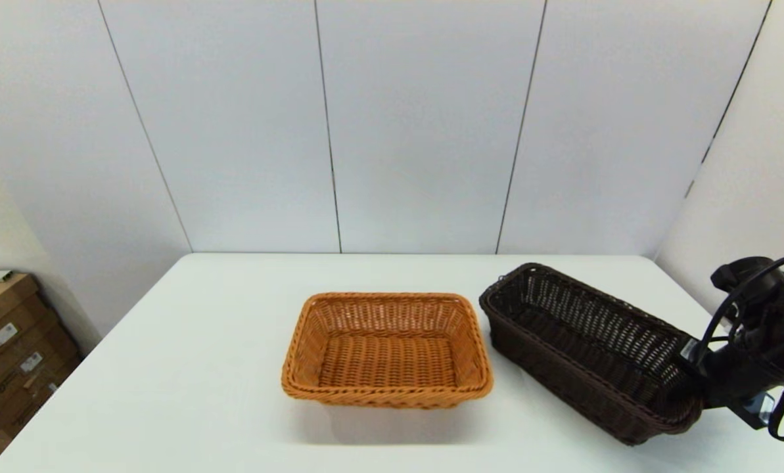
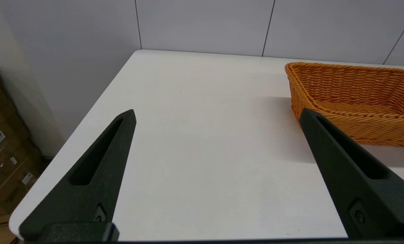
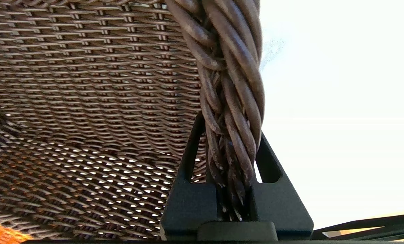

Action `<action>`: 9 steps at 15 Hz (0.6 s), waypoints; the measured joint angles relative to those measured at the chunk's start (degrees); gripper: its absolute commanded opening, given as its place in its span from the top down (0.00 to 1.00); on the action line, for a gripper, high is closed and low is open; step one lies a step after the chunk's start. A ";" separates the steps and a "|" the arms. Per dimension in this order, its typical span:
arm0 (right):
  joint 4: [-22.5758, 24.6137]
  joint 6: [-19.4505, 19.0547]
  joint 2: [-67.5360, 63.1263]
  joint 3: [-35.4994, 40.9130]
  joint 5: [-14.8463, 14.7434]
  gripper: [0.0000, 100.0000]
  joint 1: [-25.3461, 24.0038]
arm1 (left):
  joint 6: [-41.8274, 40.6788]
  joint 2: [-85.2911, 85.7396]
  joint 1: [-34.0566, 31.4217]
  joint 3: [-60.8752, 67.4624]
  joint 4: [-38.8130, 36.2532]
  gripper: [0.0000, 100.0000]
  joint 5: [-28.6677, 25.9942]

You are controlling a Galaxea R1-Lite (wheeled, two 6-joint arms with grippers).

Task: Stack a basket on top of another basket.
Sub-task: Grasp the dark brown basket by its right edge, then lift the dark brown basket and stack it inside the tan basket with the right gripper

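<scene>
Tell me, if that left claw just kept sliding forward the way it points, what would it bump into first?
Probably nothing: the left gripper, fingers open, points over bare table toward the back wall. The orange-tan basket sits just beside that line.

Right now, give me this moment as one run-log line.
right gripper: shut on dark basket rim | orange basket: beside it, apart, empty | left gripper: open, idle | stack: not done
</scene>
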State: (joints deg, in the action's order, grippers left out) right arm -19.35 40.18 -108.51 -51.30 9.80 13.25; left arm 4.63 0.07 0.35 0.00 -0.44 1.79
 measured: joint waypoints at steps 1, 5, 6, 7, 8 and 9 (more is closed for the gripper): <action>-0.07 0.00 0.02 -0.10 0.56 1.00 0.33 | 0.02 0.00 0.00 0.00 0.02 0.00 0.02; -3.36 -1.55 3.91 -3.35 0.54 1.00 2.49 | 0.07 0.00 0.00 0.00 0.02 0.00 0.02; -6.73 -2.51 5.75 -6.64 0.43 1.00 3.19 | 0.07 0.00 0.00 0.00 0.04 0.00 0.00; -10.19 -3.28 7.66 -10.24 0.45 1.00 3.75 | 0.05 0.00 0.00 0.00 0.04 0.00 0.02; -14.30 -4.29 9.92 -14.25 0.54 1.00 4.22 | 0.02 0.00 0.00 0.00 0.02 0.00 0.00; -18.25 -5.53 12.04 -17.86 0.56 1.00 4.52 | 0.02 0.00 0.00 0.00 0.02 0.00 0.05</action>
State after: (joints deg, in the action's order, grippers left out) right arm -37.60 34.65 -96.46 -69.16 10.36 17.77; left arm 4.66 0.07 0.35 0.00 -0.41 1.84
